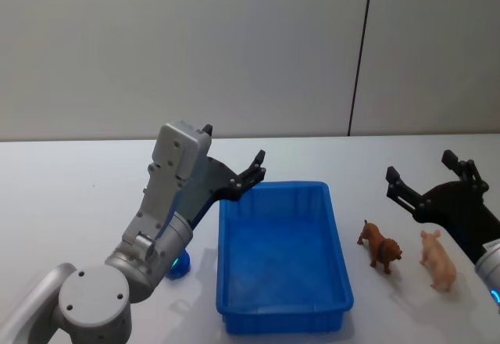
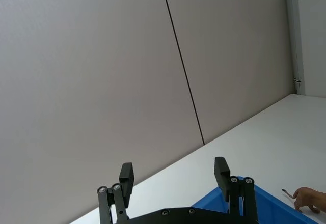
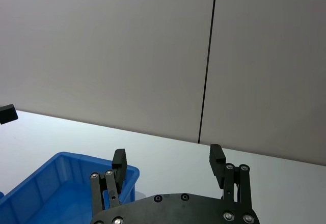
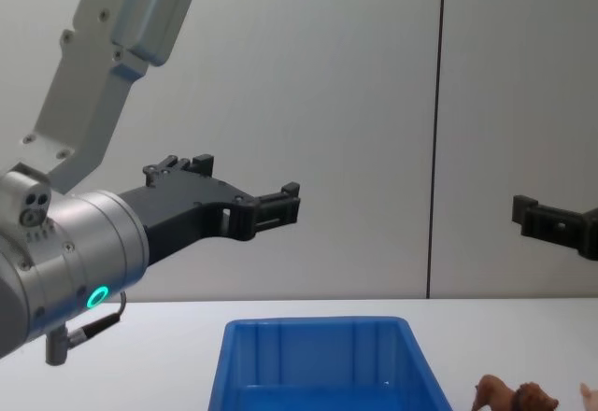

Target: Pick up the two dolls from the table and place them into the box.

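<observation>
2 dolls, brown (image 1: 380, 245) and pale pink (image 1: 437, 259), upright on table (image 1: 62, 195), apart from blue box (image 1: 281, 313) right rim. Left gripper (image 1: 258, 167) raised near box's far-left corner, right gripper (image 1: 420, 167) raised beyond dolls; both jaws spread, holding nothing.

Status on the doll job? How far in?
Done: nothing yet, the box looks empty. In hand: nothing. The left gripper is open, raised near the box's far left corner, and the right gripper is open, raised over the right side of the table. Left: the brown doll and the pink doll both stand on the table right of the box, ungrasped.
</observation>
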Controlling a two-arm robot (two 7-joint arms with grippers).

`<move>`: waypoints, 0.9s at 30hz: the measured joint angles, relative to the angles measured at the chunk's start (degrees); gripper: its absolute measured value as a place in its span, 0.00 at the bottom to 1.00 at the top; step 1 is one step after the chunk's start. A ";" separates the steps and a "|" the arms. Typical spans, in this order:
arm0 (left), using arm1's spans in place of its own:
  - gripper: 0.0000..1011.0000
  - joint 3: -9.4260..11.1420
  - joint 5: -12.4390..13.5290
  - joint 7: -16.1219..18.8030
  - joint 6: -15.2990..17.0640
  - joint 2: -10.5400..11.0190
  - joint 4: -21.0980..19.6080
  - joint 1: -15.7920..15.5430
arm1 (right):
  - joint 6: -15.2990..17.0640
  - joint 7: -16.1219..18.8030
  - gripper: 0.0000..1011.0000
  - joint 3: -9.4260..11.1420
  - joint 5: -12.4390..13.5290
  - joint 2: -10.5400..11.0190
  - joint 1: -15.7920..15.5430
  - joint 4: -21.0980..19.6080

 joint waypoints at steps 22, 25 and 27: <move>0.99 0.00 0.00 0.00 0.00 0.00 0.00 0.00 | 0.00 0.00 0.99 0.00 0.00 0.00 0.00 0.00; 0.99 0.00 0.00 0.00 0.00 0.00 0.00 0.00 | 0.00 0.00 0.99 0.00 0.00 0.00 0.00 0.00; 0.99 0.00 0.00 0.00 0.00 0.00 0.00 0.00 | 0.00 0.00 0.99 0.00 0.00 0.00 0.00 0.00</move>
